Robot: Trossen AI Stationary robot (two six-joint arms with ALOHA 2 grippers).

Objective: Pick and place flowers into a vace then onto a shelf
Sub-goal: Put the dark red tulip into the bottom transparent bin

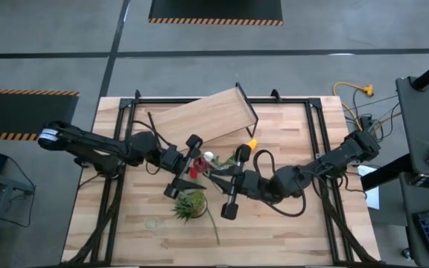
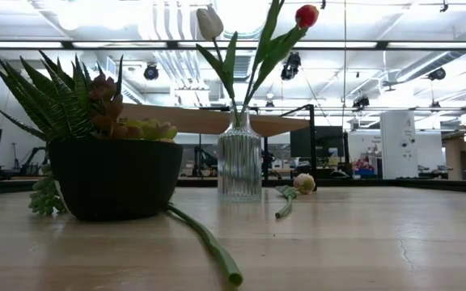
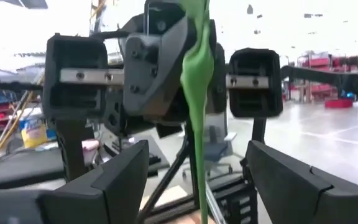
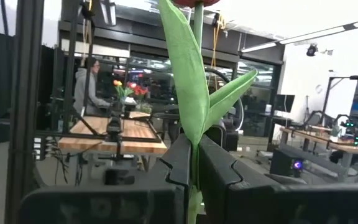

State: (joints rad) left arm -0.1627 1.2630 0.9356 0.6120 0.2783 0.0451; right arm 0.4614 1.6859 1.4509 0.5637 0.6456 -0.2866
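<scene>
right gripper [image 4: 194,171] | clamped on red tulip stem [image 4: 197,93] | above vase [image 2: 239,162]

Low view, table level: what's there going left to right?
Dark pot of spiky succulents → loose green stem lying on the table → ribbed glass vase holding white and red tulips → pale flower head lying on the table.

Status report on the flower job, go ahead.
Right hand shut on red tulip stem, over glass vase. Left hand open beside it. White tulip already in vase. Potted plant close by.
</scene>
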